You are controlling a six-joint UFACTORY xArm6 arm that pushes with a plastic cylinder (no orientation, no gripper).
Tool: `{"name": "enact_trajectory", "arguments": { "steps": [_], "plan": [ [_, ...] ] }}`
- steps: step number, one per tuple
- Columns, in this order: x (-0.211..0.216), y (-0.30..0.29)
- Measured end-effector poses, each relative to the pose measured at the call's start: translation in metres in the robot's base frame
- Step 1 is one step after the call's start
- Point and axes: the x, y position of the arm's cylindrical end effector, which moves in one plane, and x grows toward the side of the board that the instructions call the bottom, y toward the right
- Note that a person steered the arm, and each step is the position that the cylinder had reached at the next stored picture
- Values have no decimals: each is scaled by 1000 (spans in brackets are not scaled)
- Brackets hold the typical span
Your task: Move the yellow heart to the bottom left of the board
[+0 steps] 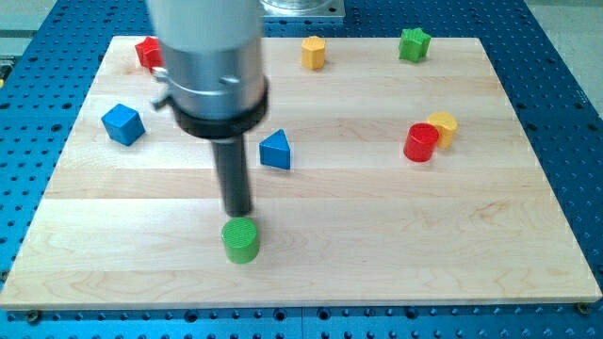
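The yellow heart [444, 126] lies at the view's right, touching the red cylinder [421, 142] just left and below it. My tip [238, 213] stands far to its left, in the lower middle of the board, just above the green cylinder [241, 240] and close to touching it. The arm's body hides part of the board's upper left.
A blue triangle [276, 150] lies right of the rod. A blue cube [122, 123] is at the left. A red block [148, 52] sits at the top left, partly hidden. A yellow hexagon [313, 52] and a green star [414, 43] lie along the top edge.
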Motion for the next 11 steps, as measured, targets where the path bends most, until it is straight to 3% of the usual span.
{"name": "enact_trajectory", "arguments": {
  "steps": [2, 4, 5, 6, 7, 8, 9, 10, 11],
  "plan": [
    [-117, 52],
    [-150, 308],
    [-144, 362],
    [-110, 280],
    [-95, 239],
    [-92, 142],
    [-62, 149],
    [-100, 214],
    [-101, 245]
  ]
}}
